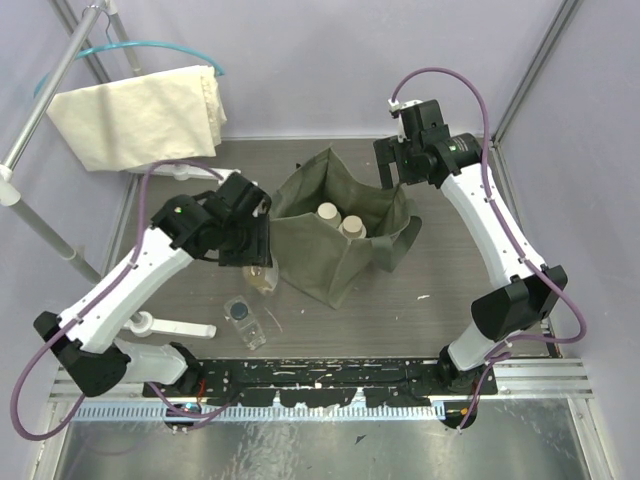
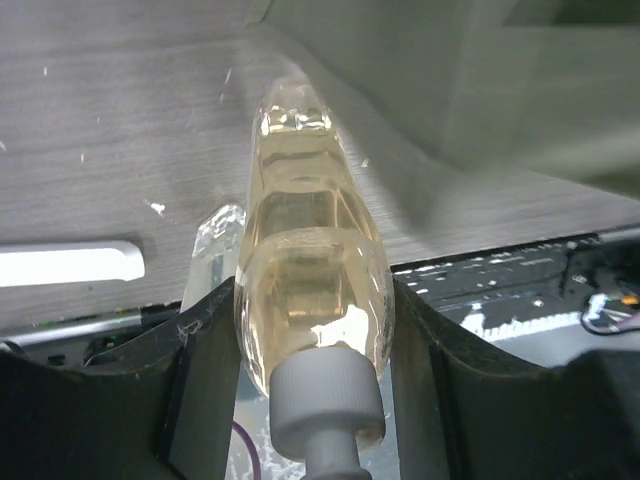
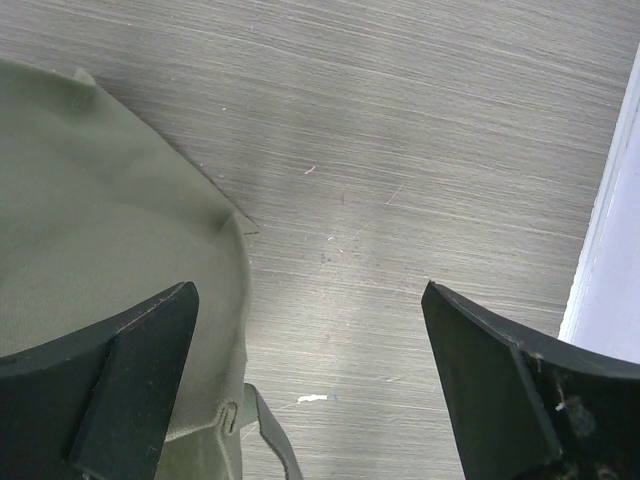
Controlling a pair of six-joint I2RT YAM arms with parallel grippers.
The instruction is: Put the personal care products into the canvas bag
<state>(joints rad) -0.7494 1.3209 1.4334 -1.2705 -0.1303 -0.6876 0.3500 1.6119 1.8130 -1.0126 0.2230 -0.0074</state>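
— Which step do we have in hand?

— The third product, we think. Our left claw (image 1: 256, 258) is closed partway on the yellow bottle (image 2: 305, 250), with one finger on each side of its body and the cap toward the wrist. The bottle is just beside the left wall of the bag (image 1: 330, 270), near the middle of the bench (image 1: 450, 270). We cannot tell if its far end touches the bench.

— And the bag?

— It stands open, a little toward the back edge. Two bottles (image 1: 327, 212) stand upright inside it.

— What is left outside?

— The clear bottle (image 1: 243, 318). It stands upright, nearer the front edge and to the left of the bag.

— What about our right claw (image 3: 310, 295)?

— Its jaws are fully apart and it holds nothing. It hangs over the bench at the back right corner of the bag.

— So what does the next move ask of us?

— We judge that we must raise the yellow bottle above the rim and bring it right, over the opening. Then we lower it beside the two bottles and let go. The rim is soft cloth, so we should pass well over it and not push it inward.
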